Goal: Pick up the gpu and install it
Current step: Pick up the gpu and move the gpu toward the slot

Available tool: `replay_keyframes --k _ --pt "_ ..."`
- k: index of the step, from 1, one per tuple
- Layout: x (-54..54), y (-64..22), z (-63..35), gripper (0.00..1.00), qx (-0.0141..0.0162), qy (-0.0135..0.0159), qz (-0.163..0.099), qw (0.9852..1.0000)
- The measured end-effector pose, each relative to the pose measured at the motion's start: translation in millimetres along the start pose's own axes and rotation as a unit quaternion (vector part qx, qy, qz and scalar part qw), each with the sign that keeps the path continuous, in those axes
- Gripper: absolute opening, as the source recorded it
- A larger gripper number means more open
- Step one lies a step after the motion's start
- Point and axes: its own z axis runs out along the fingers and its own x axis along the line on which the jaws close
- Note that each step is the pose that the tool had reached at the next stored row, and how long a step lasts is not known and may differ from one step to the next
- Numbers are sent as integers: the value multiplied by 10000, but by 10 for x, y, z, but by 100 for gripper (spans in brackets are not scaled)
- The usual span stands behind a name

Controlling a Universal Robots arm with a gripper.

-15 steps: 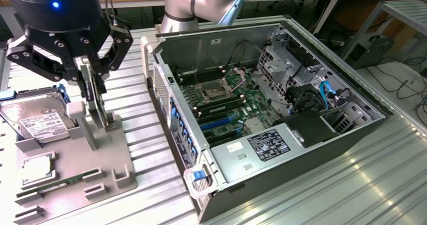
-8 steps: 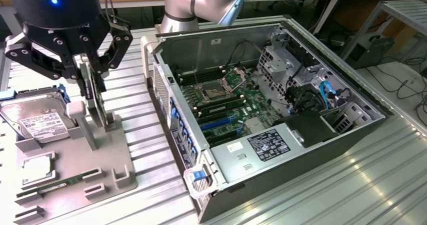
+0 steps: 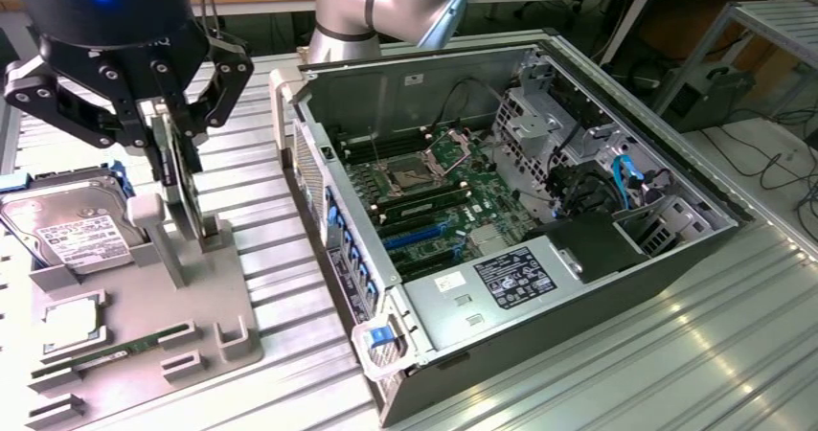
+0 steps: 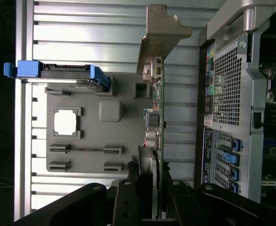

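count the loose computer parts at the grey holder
4: hard drive at the grey holder's end on the exterior view's left; square silver chip nearer the camera; green memory stick beside the chip; gpu upright, clamped in the gripper. None seems hidden.

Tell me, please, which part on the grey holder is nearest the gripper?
The gpu, the black card on edge in the gripper; the hard drive sits apart.

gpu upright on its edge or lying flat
Upright on edge: the gpu stands vertical, clamped in the gripper, bracket end to the side, over the grey holder tray.
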Motion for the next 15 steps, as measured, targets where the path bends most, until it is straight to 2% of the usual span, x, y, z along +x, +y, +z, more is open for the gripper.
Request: replay_keyframes --k 15 --pt "-1 5 -123 27 0 0 0 10000"
